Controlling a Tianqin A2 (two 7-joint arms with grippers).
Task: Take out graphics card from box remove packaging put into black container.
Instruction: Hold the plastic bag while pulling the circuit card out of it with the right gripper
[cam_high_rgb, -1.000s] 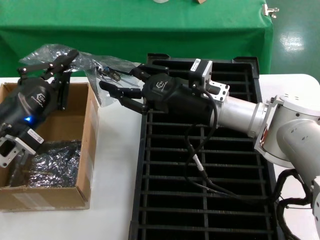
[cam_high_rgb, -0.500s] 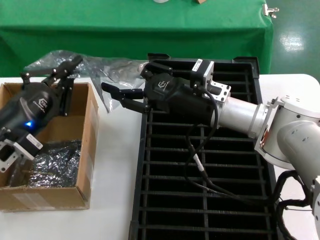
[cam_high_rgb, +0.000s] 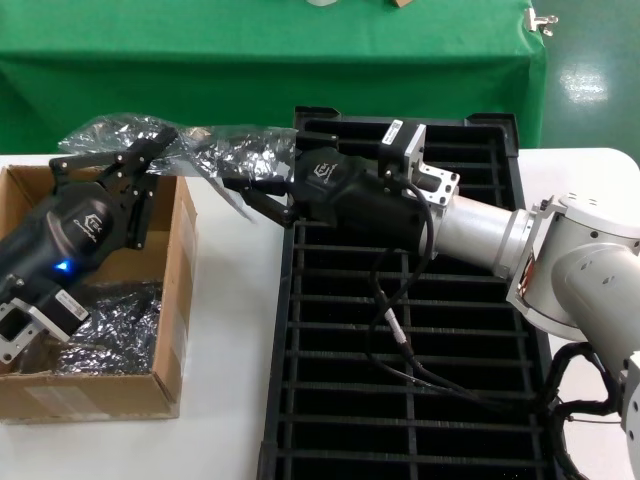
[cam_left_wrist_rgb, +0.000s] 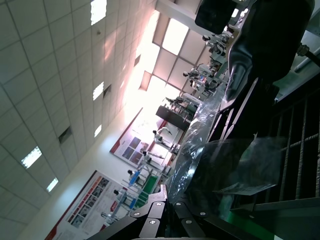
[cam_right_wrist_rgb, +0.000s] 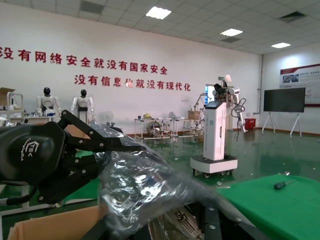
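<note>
The crinkly silvery packaging (cam_high_rgb: 215, 145) hangs stretched between my two grippers, above the gap between the brown box (cam_high_rgb: 178, 300) and the black container (cam_high_rgb: 420, 400). My left gripper (cam_high_rgb: 160, 142) is shut on the bag's left end, above the box's far corner; in the left wrist view its fingertips (cam_left_wrist_rgb: 176, 200) pinch the film (cam_left_wrist_rgb: 200, 150). My right gripper (cam_high_rgb: 245, 190) reaches into the bag's other end. In the right wrist view the graphics card (cam_right_wrist_rgb: 187, 226) shows its silver bracket and white port between the fingers of that gripper (cam_right_wrist_rgb: 165, 229), under the film (cam_right_wrist_rgb: 145, 185).
Shiny bagged bundles (cam_high_rgb: 105, 325) lie in the bottom of the box. The black container's ribbed slots run from the far edge to the near edge on the white table (cam_high_rgb: 225, 380). A green-covered table (cam_high_rgb: 300, 60) stands behind.
My left gripper has swung right and carried the bag over the right gripper's fingers. Those fingers were spread in the open air and now sit inside the bag, a little further apart.
</note>
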